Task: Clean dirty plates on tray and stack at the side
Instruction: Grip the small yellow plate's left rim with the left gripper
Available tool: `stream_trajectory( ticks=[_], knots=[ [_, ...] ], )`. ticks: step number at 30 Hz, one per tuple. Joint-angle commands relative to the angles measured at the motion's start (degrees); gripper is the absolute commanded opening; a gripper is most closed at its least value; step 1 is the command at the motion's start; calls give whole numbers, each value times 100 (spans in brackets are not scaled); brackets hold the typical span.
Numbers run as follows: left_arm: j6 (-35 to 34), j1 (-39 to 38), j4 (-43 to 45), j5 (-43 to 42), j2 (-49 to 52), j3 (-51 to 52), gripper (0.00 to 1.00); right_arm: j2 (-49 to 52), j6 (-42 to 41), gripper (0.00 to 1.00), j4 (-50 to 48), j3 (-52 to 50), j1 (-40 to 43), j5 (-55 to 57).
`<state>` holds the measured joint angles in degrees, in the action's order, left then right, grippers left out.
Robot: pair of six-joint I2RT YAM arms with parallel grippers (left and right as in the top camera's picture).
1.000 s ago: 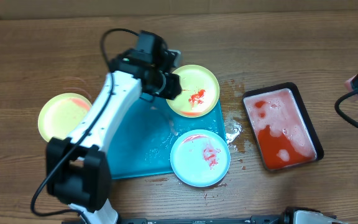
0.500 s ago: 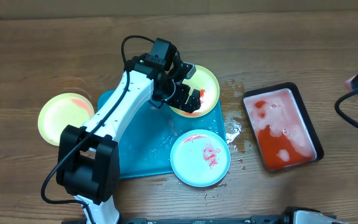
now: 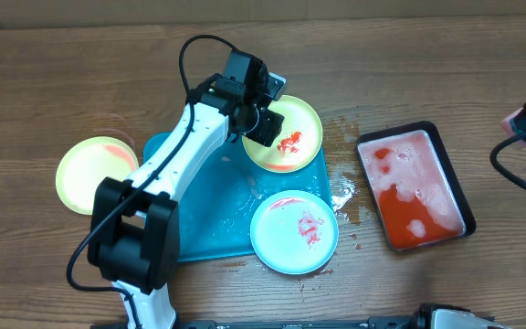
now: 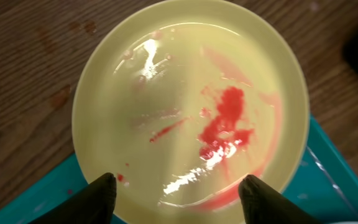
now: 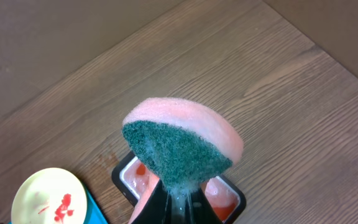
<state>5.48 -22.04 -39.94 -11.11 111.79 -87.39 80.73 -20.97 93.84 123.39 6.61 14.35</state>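
The left jaws are held just above a yellow-green plate (image 3: 292, 137). They are seen to be open: the two black fingertips (image 4: 104, 194) are spread wide apart, and nothing is pinched between them. This plate is smeared with red sauce in the middle. It is set on the far right corner of the blue tray (image 3: 215, 221), and part of it hangs out over the worktop (image 3: 409, 55).

A pale blue plate (image 3: 294, 232) with red smears is set on the near right edge of the tray, and it hangs over the side too. Another yellow-green plate (image 3: 85, 174) is laid on the worktop just left of the tray, and a faint pink mark is seen on it.

A black tray (image 3: 394, 131) filled with red liquid is placed to the right, apart from the blue tray.

The right jaws are shut tight on a sponge (image 5: 179, 146), pink on one side and green on the other. It is held up high at the far right.
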Motion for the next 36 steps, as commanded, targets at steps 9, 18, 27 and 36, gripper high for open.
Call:
stream_trajectory(
  ticks=[9,18,27,36],
  knots=[
    [-258,151,815,448,662,-85,73,-44,133,4,-74,107,-11,-184],
    [-269,385,1056,472,671,-105,77,-44,133,4,-114,107,-11,-188],
    [-271,472,1279,354,708,-105,79,-44,131,4,-111,107,-11,-232],
    [-422,470,1331,-72,1040,-107,77,-44,131,4,-92,107,-11,-354]
  ],
)
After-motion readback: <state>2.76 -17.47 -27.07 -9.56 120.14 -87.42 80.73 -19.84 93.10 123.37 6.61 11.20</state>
